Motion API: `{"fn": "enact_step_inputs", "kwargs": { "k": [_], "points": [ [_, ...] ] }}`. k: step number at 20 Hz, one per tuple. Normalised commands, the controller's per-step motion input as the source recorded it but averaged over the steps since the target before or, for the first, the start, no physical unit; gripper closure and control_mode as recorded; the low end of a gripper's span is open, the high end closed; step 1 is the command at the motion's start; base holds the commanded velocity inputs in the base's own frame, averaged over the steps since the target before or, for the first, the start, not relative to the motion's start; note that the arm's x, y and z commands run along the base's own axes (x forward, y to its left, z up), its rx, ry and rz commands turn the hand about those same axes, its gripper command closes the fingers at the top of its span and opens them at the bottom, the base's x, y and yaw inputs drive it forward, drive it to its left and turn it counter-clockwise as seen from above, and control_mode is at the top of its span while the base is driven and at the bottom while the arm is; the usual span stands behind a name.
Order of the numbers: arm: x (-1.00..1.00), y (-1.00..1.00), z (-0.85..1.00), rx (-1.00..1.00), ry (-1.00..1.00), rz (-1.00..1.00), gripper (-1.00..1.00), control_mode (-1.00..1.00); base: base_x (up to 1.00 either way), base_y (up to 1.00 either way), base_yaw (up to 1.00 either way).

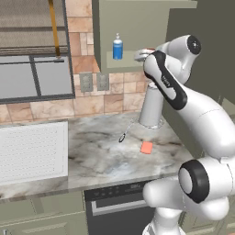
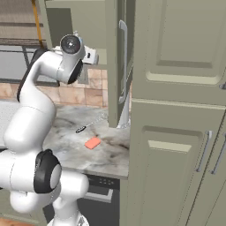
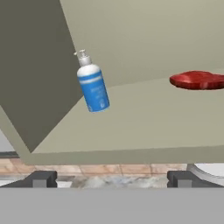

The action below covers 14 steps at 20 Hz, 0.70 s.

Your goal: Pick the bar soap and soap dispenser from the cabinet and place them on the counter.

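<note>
Spread gripper [image 3: 109,178] faces the cabinet [image 3: 131,127] shelf: soap dispenser [image 3: 92,85] left, red disc [image 3: 197,80] right.

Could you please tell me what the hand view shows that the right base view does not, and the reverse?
Hand view alone: the soap dispenser upright on the cabinet shelf, a red disc to its right, and the open gripper in front of the shelf edge. Right base view alone: the bar soap lying on the counter, and the cabinet door with its handle. Both: the tiled wall.
</note>
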Motion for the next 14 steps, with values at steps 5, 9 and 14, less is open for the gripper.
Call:
{"fn": "enact_step_inputs", "kwargs": {
  "k": [5,9,14],
  "points": [
    [0.16,0.02,0.17,0.0,0.0,0.03,-1.0,-1.0,0.0,0.0,0.0],
    [0.11,0.04,0.22,-0.02,0.0,0.02,-1.0,-1.0,0.0,0.0,0.0],
    [0.13,0.09,0.14,-0.03,0.0,0.02,-1.0,-1.0,0.0,0.0,0.0]
  ]
}}
